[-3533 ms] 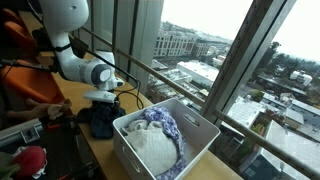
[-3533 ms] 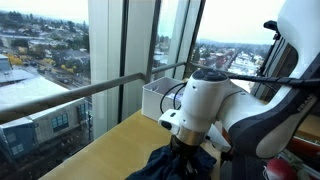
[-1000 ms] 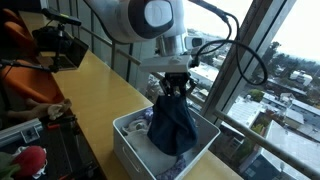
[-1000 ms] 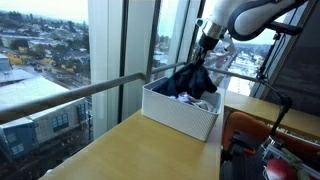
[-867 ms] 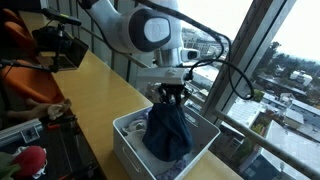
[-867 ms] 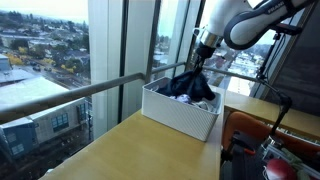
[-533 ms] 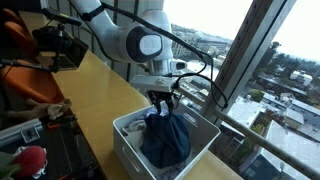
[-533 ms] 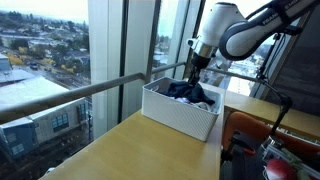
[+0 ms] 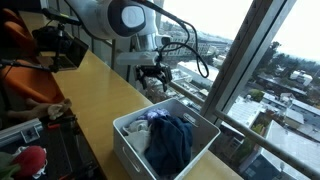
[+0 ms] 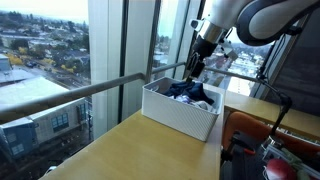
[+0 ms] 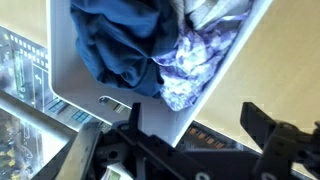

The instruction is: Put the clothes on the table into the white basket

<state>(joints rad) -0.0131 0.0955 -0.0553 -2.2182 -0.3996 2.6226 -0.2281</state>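
Fingers (image 11: 258, 122) spread, empty, above white basket (image 9: 130, 150) edge; blue garment (image 9: 170, 143) inside, clear air between.

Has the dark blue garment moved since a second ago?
Yes. The dark blue garment went down: it hung above the rim of the white basket and now lies inside, free of the open gripper.

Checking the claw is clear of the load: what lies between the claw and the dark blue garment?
Nothing. In an exterior view the open claw sits above the dark blue garment in the white basket, with only air between.
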